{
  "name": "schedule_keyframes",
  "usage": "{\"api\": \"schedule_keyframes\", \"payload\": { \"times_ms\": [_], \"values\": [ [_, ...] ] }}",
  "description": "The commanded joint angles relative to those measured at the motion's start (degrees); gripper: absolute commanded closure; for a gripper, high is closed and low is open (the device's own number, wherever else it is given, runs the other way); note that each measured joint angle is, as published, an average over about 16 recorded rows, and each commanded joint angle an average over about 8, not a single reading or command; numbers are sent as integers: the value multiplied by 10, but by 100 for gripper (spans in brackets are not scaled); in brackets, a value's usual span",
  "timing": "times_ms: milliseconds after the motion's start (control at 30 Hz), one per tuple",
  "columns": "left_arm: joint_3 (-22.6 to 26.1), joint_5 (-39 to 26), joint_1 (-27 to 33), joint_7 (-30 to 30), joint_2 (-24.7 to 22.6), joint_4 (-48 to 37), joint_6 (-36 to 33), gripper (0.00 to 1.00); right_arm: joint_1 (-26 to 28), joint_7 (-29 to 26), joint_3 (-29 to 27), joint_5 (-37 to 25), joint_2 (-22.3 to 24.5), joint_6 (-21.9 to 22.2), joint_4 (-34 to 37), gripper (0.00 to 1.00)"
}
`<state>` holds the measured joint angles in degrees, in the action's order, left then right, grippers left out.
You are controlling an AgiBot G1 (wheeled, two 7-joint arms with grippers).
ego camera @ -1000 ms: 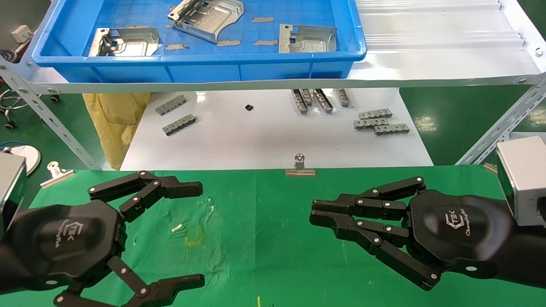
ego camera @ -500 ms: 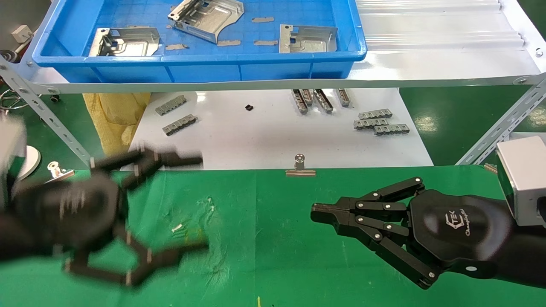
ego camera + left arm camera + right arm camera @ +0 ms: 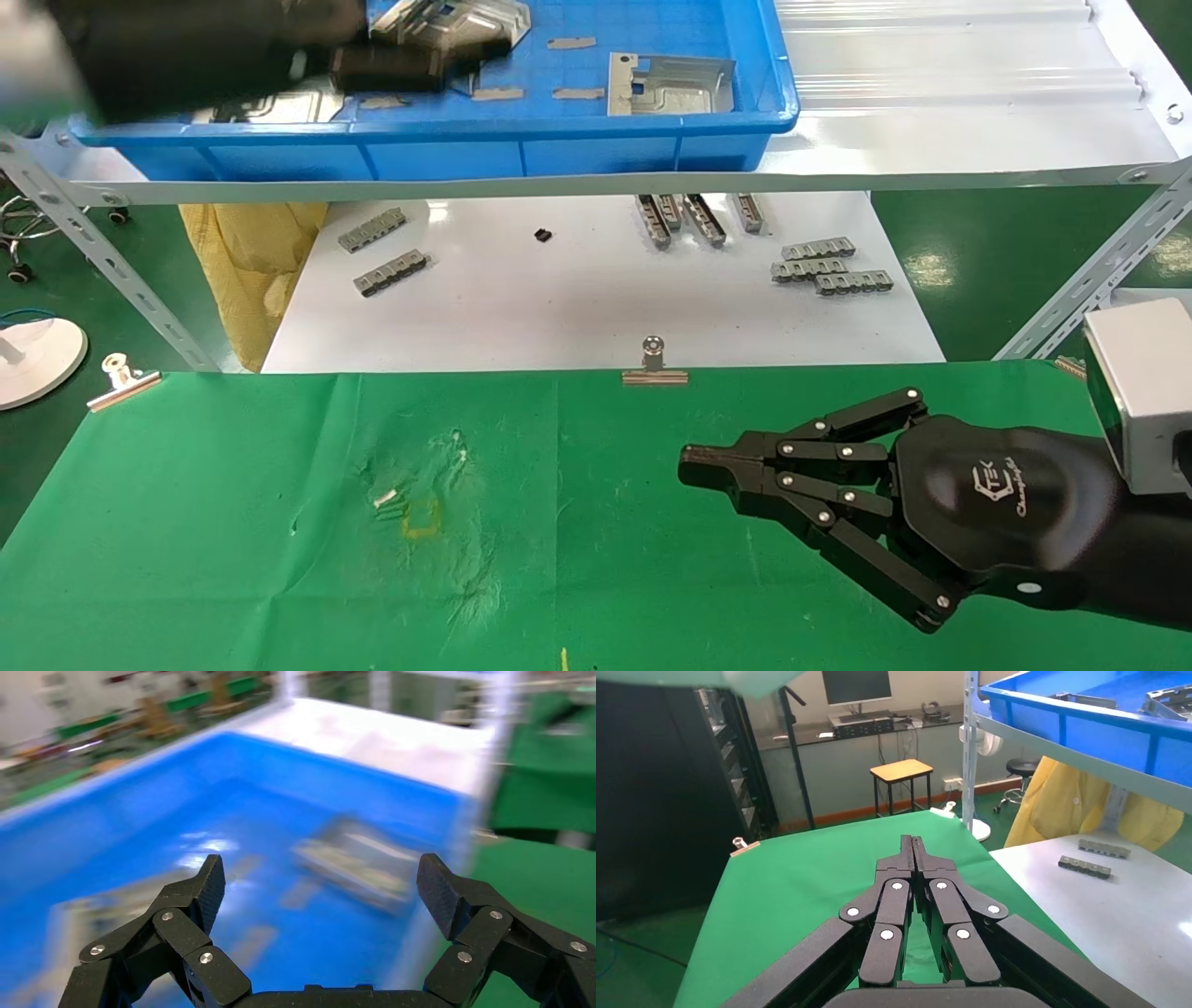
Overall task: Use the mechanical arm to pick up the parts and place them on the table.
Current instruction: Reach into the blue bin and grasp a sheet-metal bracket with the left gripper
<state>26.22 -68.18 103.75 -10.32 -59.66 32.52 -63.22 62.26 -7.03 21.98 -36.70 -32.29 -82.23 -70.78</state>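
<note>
The left gripper [image 3: 320, 881] is positioned over the blue bin [image 3: 596, 149] on the shelf, its fingers spread wide apart and empty. Three metal plates are located in the bin; one plate [image 3: 669, 84] lies near the right end. The right gripper [image 3: 694, 461] is held above the green table [image 3: 596, 559], its fingers pressed together on nothing.

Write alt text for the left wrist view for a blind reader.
The left black linkage-fingered end effector hovers open over the blue plastic bin, fingers spread wide. A silvery stamped sheet-metal plate lies blurred on the bin floor ahead, with green cloth beyond the bin's rim.
</note>
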Motion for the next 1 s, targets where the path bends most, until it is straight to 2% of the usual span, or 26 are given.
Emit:
{"api": "schedule_keyframes", "payload": {
  "times_ms": [33,100,133,167,200,367,400,433,467,1000],
  "values": [
    [11,-29,46,15,-34,-73,34,0,0,0,0,0,0,0,0,100],
    [16,-48,73,24,-63,-131,91,0,0,0,0,0,0,0,0,100],
    [18,-55,84,28,-77,-157,118,1,0,0,0,0,0,0,0,94],
    [19,-61,93,31,-89,-180,143,5,0,0,0,0,0,0,0,81],
    [21,-66,101,34,-99,-200,163,15,0,0,0,0,0,0,0,69],
    [31,-85,124,39,-136,-273,221,77,0,0,0,0,0,0,0,6],
    [33,-89,126,38,-140,-282,227,89,0,0,0,0,0,0,0,0],
    [36,-92,127,38,-144,-290,231,97,0,0,0,0,0,0,0,0],
    [38,-95,129,38,-147,-298,236,100,0,0,0,0,0,0,0,0],
    [45,-106,133,30,-156,-324,253,100,0,0,0,0,0,0,0,0]
  ]
}}
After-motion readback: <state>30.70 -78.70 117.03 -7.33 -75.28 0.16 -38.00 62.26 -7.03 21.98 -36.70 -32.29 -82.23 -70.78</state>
